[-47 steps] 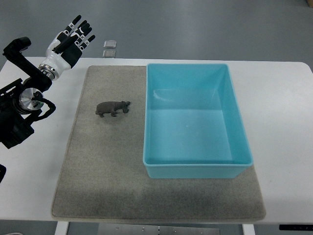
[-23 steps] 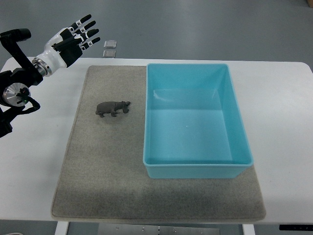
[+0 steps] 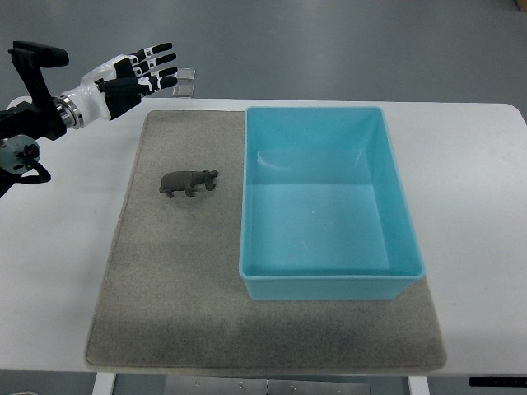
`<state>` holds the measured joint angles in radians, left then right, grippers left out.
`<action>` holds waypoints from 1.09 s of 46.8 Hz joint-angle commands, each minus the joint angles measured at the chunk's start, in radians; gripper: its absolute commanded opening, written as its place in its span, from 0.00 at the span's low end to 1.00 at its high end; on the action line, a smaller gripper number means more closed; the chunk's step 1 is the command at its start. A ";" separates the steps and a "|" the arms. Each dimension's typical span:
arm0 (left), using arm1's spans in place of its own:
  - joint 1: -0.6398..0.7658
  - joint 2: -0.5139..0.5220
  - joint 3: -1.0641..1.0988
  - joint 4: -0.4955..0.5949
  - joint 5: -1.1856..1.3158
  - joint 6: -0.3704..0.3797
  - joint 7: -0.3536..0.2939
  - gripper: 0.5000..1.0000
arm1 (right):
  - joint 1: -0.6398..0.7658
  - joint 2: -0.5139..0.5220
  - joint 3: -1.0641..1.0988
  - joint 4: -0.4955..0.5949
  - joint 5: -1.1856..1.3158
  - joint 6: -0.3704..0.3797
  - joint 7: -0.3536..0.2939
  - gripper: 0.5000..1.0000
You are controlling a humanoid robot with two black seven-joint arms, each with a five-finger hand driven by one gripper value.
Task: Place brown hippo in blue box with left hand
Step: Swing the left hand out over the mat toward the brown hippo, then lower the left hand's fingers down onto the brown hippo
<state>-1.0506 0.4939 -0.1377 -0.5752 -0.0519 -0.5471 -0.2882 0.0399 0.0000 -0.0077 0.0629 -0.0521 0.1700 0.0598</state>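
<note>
A white worktop [image 3: 478, 189] with rounded corners fills most of the view. A grey felt-like mat [image 3: 173, 280] lies flat on it, reaching from near the far edge almost to the near edge, with bare white margins left and right. Beyond the far edge is grey floor [image 3: 346, 45], where two small pale square plates lie.

- The robot's left arm [image 3: 37, 123] enters from the picture's left edge near the top, its dark forearm angled up and to the right.
- The left hand [image 3: 132, 76] is held out flat, empty, fingers [image 3: 156, 62] spread and pointing right (white shell, black joints).
</note>
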 commanded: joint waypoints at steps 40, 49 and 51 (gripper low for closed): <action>-0.175 0.111 0.233 -0.244 0.636 0.116 -0.005 0.95 | 0.000 0.000 0.000 0.000 0.000 -0.001 0.000 0.87; -0.184 0.114 0.228 -0.244 0.768 0.118 -0.006 0.94 | 0.000 0.000 0.000 0.000 0.000 -0.001 0.000 0.87; -0.186 0.114 0.227 -0.244 0.790 0.118 -0.006 0.94 | 0.000 0.000 0.000 0.000 0.000 -0.001 0.000 0.87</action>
<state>-1.2327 0.6074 0.0925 -0.8191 0.7037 -0.4296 -0.2945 0.0399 0.0000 -0.0077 0.0629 -0.0521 0.1692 0.0598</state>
